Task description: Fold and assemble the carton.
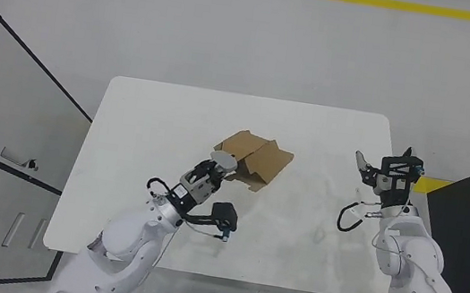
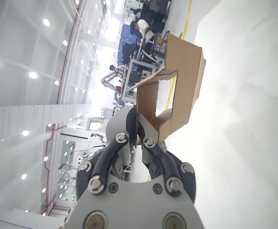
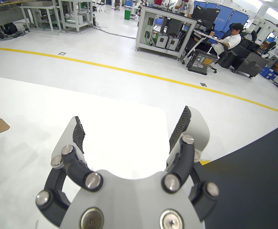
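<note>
- Your left claw [image 2: 137, 121] is pinched on a flap edge of the carton [image 2: 184, 76], at its 8 o'clock corner in the top view. That grip looks meant to lift the flap and open the shell.
- The carton sits half-opened near the middle of the table [image 1: 146, 134].
- Your right claw [image 3: 133, 121] hangs spread and empty at the table's 3 o'clock edge, well apart, likely placed to brace later.
</note>
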Action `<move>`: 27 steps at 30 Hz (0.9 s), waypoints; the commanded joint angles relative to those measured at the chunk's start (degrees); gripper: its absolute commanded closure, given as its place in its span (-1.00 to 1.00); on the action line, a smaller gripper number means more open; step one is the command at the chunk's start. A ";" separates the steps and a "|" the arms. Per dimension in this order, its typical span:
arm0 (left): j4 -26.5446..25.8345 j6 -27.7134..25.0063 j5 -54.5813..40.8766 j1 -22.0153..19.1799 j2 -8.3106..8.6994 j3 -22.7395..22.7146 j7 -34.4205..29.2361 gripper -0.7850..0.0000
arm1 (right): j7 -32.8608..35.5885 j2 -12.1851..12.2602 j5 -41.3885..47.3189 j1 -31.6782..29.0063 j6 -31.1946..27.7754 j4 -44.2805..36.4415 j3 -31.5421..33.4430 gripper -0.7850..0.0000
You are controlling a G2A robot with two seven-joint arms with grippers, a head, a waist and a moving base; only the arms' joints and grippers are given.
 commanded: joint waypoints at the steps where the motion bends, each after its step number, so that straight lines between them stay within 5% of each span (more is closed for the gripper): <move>1: 1.58 1.95 -4.25 -0.31 0.16 -1.40 5.06 1.00 | 0.00 0.00 0.00 0.00 0.00 0.00 0.00 -1.00; 12: 8.66 6.82 -17.69 -3.55 0.61 -4.68 22.72 1.00 | 0.00 0.00 0.00 0.00 0.00 0.00 0.00 -1.00; 23: 9.56 7.25 -17.27 -3.50 0.65 -4.80 22.59 1.00 | 0.00 0.00 0.00 0.00 0.00 0.00 0.00 -1.00; 27: 11.42 10.40 -25.84 -3.17 0.58 -5.43 30.84 1.00 | 0.00 0.00 0.00 0.00 0.00 0.00 0.00 -1.00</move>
